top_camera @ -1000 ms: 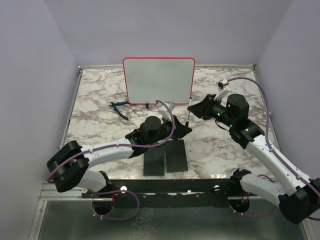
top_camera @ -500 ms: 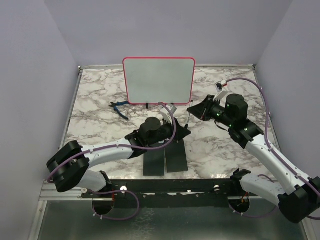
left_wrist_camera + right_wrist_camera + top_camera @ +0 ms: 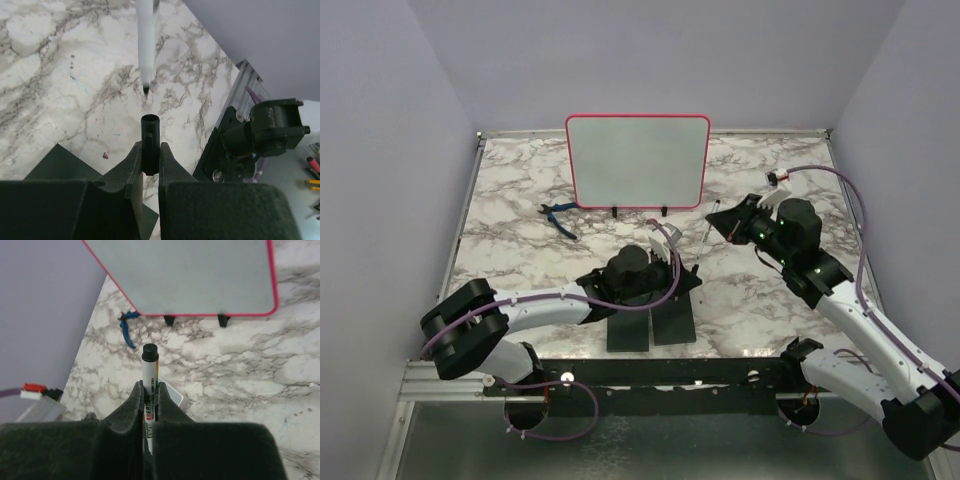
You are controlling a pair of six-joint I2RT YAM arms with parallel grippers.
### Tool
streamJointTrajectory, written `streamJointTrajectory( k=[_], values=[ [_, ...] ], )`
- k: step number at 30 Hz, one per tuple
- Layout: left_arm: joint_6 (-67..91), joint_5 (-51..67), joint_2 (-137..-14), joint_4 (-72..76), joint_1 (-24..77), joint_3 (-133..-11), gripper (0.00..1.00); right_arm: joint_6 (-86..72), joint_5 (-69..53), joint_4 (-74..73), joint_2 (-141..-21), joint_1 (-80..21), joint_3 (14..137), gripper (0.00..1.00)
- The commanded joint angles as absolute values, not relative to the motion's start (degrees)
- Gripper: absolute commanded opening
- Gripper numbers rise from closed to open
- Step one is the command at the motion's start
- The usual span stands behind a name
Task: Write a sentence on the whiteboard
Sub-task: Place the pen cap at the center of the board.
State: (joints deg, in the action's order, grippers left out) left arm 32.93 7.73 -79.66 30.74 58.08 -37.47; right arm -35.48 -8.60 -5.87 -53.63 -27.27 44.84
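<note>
Whiteboard (image 3: 638, 160) position: stands at the far middle of the table (image 3: 520, 260) on two black feet (image 3: 616, 210), writing face toward the arms, well apart from both grippers.
Whiteboard axis: runs long side left to right, parallel to the table's far edge; stands near upright, exact tilt not readable.
Board face: shows no writing in the top or right wrist view.
Whiteboard handling (judgement): looks light, stiff and smooth-faced; likely slides or tips back on its small feet under pen pressure, so calls for a light stroke. Best taken by the red-pink rim, not the face.
Right gripper (image 3: 148, 387): clamps the marker (image 3: 149, 371) across its barrel, black butt end rising above the fingers.
Left gripper (image 3: 149, 150): pinches the marker cap (image 3: 150, 131), open mouth facing outward.
Marker axis: aims the nib (image 3: 146, 89) at the cap's mouth with a clear gap between, not at the board.
Marker handling (judgement): appears light, rigid and slick-barrelled; may twist between the pads when pressed, so wants a firm hold near mid-barrel.
Step in hand (judgement): seems uncapped and ready; needs the nib turned toward the board.
Bystanders: blue tool (image 3: 558, 216) left of the feet; small grey-white pad (image 3: 173, 394) near the grippers; two black slabs (image 3: 650, 318) at the near edge.
</note>
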Motion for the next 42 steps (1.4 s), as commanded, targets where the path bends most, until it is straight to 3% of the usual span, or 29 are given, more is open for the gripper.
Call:
streamJointTrajectory(
  k=[1, 10, 19, 25, 30, 34, 37, 42],
  values=[
    [31.6, 9.9, -82.0, 30.8, 60.2, -35.3, 0.00, -34.2, 3.8, -3.9, -49.9, -27.2, 45.2, 0.00],
    [31.3, 7.1, -82.7, 28.2, 61.1, -35.4, 0.00, -28.2, 15.6, -14.0, -48.8, -27.2, 52.7, 0.00],
    [42.6, 0.4, -98.5, 23.5, 62.6, -51.8, 0.00, -25.2, 36.7, -29.0, -53.9, -27.1, 61.3, 0.01],
    [44.7, -3.3, -107.5, 18.6, 64.7, -60.2, 0.01, -25.3, 39.0, -29.5, -52.5, -27.0, 61.1, 0.01],
    [42.6, -5.8, -111.7, 13.2, 65.1, -64.4, 0.14, -25.6, 38.5, -29.3, -51.5, -27.1, 59.7, 0.01],
    [41.9, -6.0, -113.7, 11.9, 65.1, -65.8, 0.32, -25.9, 37.5, -28.8, -50.7, -27.1, 58.4, 0.01],
    [41.8, -6.1, -113.9, 11.8, 65.1, -65.7, 0.53, -25.8, 37.1, -28.9, -50.7, -27.1, 58.2, 0.01],
    [40.3, -9.7, -109.9, 10.2, 65.0, -64.6, 0.74, -24.6, 36.4, -26.1, -49.4, -27.1, 57.1, 0.01]
  ],
)
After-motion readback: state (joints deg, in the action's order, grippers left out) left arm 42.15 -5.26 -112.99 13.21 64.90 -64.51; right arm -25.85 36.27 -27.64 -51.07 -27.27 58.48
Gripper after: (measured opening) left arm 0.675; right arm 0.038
